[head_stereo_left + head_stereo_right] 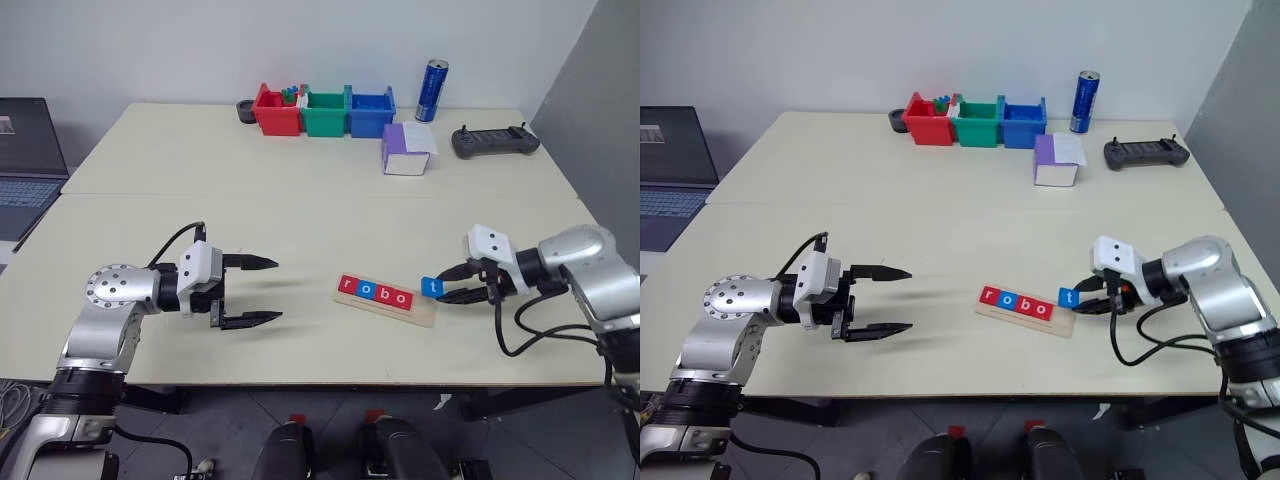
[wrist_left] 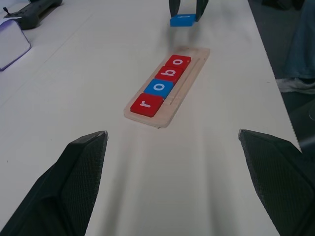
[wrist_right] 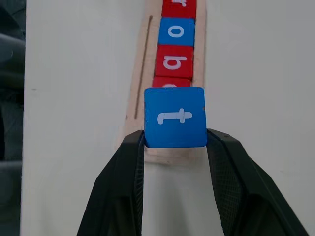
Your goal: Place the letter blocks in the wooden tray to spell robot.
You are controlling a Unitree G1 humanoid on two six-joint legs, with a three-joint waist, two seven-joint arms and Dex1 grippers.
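Letter blocks r, o, b and o already sit in a row in the wooden tray (image 1: 386, 306): red r (image 2: 146, 104), blue o (image 2: 159, 88), red b (image 2: 170, 74) and red o (image 2: 178, 62), each touching the next. That leaves 1 free slot at the tray's end on my right side. The tray lies flat on the pale table (image 1: 300, 190), between my 2 arms.

My right gripper (image 3: 175, 140) pinches the blue t block (image 3: 175, 117) by its 2 opposite edges. From the head views I see the t just beside the tray's free end, raised a little above it; from my right wrist it overlaps the last red o.

My left gripper (image 1: 262, 291) hangs well to the left of the tray, fingers (image 2: 74, 172) spread wide with nothing between them.
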